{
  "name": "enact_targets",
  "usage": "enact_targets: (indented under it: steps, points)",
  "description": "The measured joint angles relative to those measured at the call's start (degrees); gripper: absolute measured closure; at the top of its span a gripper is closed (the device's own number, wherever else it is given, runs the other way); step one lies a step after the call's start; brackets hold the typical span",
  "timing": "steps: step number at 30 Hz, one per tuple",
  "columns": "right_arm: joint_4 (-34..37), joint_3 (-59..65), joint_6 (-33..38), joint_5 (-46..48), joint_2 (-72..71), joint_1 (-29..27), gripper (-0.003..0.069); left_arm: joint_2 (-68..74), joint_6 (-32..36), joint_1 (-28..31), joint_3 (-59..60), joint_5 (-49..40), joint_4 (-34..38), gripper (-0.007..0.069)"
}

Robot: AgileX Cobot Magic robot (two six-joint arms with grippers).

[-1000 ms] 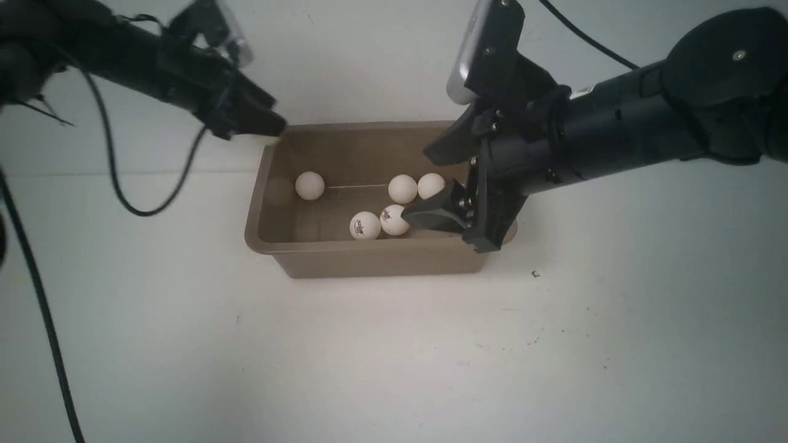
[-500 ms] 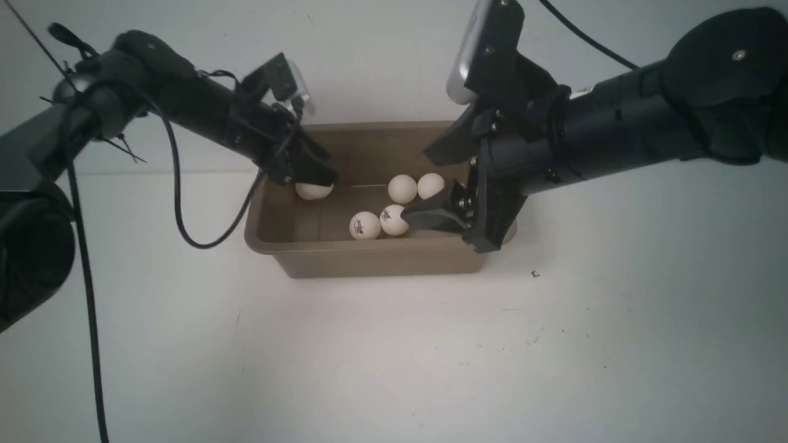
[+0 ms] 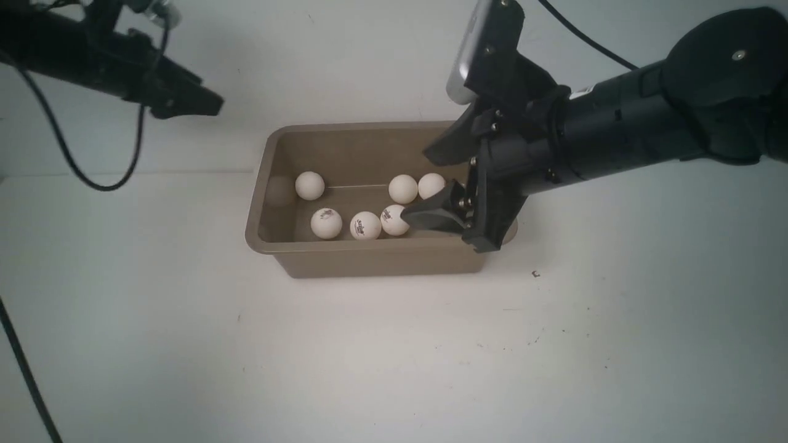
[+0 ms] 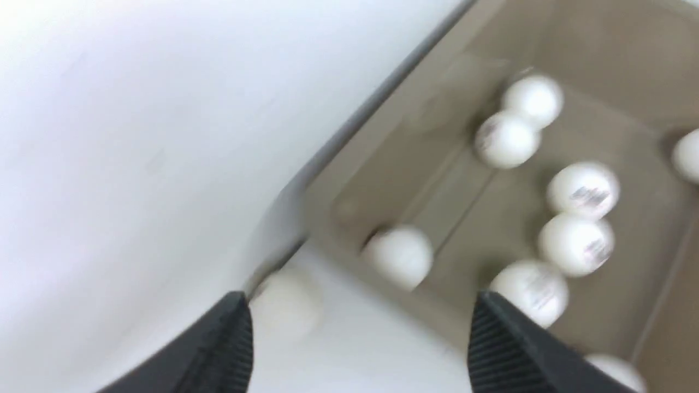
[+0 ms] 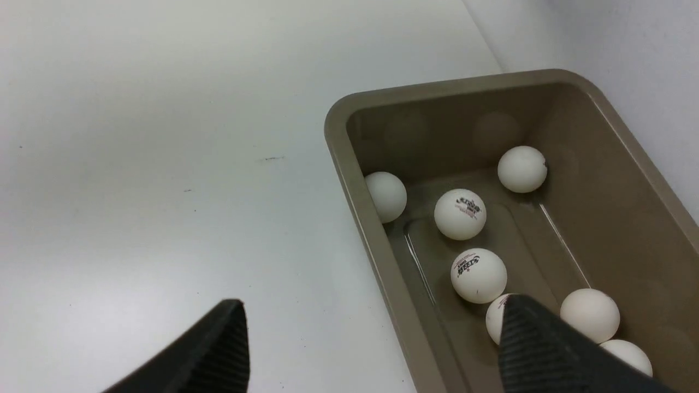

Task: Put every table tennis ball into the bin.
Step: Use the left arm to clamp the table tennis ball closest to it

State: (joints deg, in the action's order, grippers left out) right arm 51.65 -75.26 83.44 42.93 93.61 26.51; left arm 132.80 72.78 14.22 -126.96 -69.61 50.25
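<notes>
Left gripper (image 3: 206, 104) hangs open and empty at the upper left. All the balls (image 3: 365, 225) I see sit in the bin (image 3: 369, 263), lower right of it. My right gripper (image 3: 418, 184), open too, is nearer.

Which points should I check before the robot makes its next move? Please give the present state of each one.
1. Left gripper open and empty: ok.
2. Right gripper open and empty: ok.
3. Left gripper clear of the bin: ok. In the front view it hangs off beyond the bin's far left corner.
4. Table tennis balls resting inside the bin: ok. The right wrist view shows seven.
5. No ball left on the table: cannot tell. The front view shows none, but the left wrist view has a blurred pale blob just outside the bin's corner.
</notes>
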Motion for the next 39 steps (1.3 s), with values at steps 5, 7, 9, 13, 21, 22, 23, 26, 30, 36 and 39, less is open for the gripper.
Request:
enact_targets:
  steps: [5,7,9,13,21,22,23,26,30,36,39]
  points:
    - [0.0,0.0,0.08,0.1,0.0,0.0,0.0102,2.79,9.63,1.84,0.0,-0.05,-2.76,0.0164]
    - [0.0,0.0,0.11,0.1,0.0,0.0,0.0102,4.27,13.28,2.04,0.0,-0.05,-2.35,0.0165]
    - [0.0,0.0,0.11,0.15,0.0,0.0,0.0102,6.06,17.01,2.09,0.0,-0.05,-0.99,0.0165]
    - [0.0,0.0,-0.06,0.12,0.0,0.0,0.0102,10.67,23.97,2.09,0.0,-0.05,3.84,0.0165]
    - [0.0,0.0,-1.18,0.17,0.0,0.0,0.0102,15.68,32.58,1.71,0.0,0.91,12.47,0.0165]
    - [0.0,0.0,-1.18,0.17,0.0,0.0,0.0102,15.68,32.74,1.66,0.0,0.89,12.43,0.0165]
    - [-0.05,0.0,-1.18,0.17,0.0,0.0,0.0102,15.72,33.85,1.17,0.0,0.89,12.83,0.0165]
    - [0.0,0.0,-1.18,0.12,0.0,0.0,0.0102,15.72,34.2,0.36,0.0,1.04,13.16,0.0165]
    - [-0.05,0.0,-1.18,-0.13,0.0,0.0,0.0102,15.72,34.54,-1.58,0.0,4.1,13.58,0.0165]
    - [-0.05,0.0,-1.18,-0.24,0.0,0.0,0.0102,15.72,34.54,-2.55,0.0,8.06,13.78,0.0165]
    - [-0.05,0.0,-1.18,-0.24,0.0,0.0,0.0102,16.09,34.54,-2.95,0.0,9.81,14.02,0.0165]
